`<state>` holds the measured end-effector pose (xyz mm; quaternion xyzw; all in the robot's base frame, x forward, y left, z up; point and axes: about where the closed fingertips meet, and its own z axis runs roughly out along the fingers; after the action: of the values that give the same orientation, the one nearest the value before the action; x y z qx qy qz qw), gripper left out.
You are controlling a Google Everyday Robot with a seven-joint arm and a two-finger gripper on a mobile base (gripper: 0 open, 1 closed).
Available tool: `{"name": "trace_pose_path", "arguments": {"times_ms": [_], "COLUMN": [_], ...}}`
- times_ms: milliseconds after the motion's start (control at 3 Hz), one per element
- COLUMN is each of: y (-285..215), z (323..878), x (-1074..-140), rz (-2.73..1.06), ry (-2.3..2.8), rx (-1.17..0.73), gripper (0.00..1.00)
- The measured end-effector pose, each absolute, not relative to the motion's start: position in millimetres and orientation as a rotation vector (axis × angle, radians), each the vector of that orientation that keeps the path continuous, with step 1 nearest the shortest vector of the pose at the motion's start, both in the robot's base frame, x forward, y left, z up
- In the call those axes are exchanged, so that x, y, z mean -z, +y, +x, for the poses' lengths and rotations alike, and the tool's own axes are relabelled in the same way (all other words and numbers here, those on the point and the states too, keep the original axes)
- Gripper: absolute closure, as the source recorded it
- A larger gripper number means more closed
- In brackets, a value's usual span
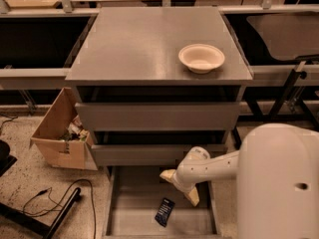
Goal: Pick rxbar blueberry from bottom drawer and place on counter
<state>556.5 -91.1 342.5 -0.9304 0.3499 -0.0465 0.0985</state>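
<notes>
The gripper [179, 186] is being held over the bottom drawer [134, 195], fingers spread. The rxbar blueberry [164, 211] is being seen just nearer.

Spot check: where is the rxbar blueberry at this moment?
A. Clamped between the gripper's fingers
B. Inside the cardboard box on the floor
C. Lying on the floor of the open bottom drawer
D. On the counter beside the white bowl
C: the rxbar blueberry lies flat on the floor of the bottom drawer. The gripper hangs over the drawer just above it, fingers apart and holding nothing.
</notes>
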Motion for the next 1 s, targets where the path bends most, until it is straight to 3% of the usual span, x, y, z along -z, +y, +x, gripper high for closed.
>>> {"name": "trace_pose_path", "arguments": {"times_ms": [1000], "y": [-48.2], "z": [589.0], "x": [-203.9], "rz": [-2.947], "ry": [0.849], "rx": [0.192], "gripper": [0.00]}}
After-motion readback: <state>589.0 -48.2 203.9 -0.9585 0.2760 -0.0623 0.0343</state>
